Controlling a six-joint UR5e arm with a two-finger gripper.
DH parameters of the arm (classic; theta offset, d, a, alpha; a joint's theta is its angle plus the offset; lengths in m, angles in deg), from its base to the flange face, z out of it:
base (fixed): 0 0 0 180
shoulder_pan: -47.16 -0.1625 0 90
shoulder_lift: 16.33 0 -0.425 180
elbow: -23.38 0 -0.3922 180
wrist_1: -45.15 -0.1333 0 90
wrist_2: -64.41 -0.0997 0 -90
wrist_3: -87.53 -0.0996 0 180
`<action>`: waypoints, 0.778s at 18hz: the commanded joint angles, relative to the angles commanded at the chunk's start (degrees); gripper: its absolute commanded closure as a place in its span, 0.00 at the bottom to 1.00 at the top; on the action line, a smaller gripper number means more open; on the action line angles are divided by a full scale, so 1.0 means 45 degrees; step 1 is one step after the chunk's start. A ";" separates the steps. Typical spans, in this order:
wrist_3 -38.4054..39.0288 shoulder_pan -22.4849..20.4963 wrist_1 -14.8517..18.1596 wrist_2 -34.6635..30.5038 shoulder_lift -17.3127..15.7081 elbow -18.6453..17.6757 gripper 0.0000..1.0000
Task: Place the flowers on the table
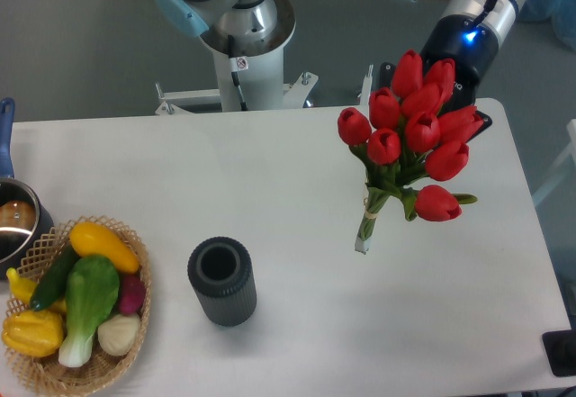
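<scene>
Gripper [450, 91], fingers hidden but apparently holding the flowers [409, 131], carries them at two o'clock above the tabletop [297, 181]; lowering and release come next.

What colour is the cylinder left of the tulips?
Dark grey cylinder, ribbed; seen in the fixed camera view.

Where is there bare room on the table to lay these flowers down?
Bare patches of table: the wide middle between the dark vase and the flowers, and the right front below the stems. The left edge is crowded by the vegetable basket and pot.
</scene>
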 joint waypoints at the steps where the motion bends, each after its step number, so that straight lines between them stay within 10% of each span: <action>1: -0.0038 0.0019 -0.0019 -0.0019 -0.0019 -0.0058 0.59; 14: 0.0078 -0.0137 0.0000 0.0000 -0.0156 -0.0156 0.59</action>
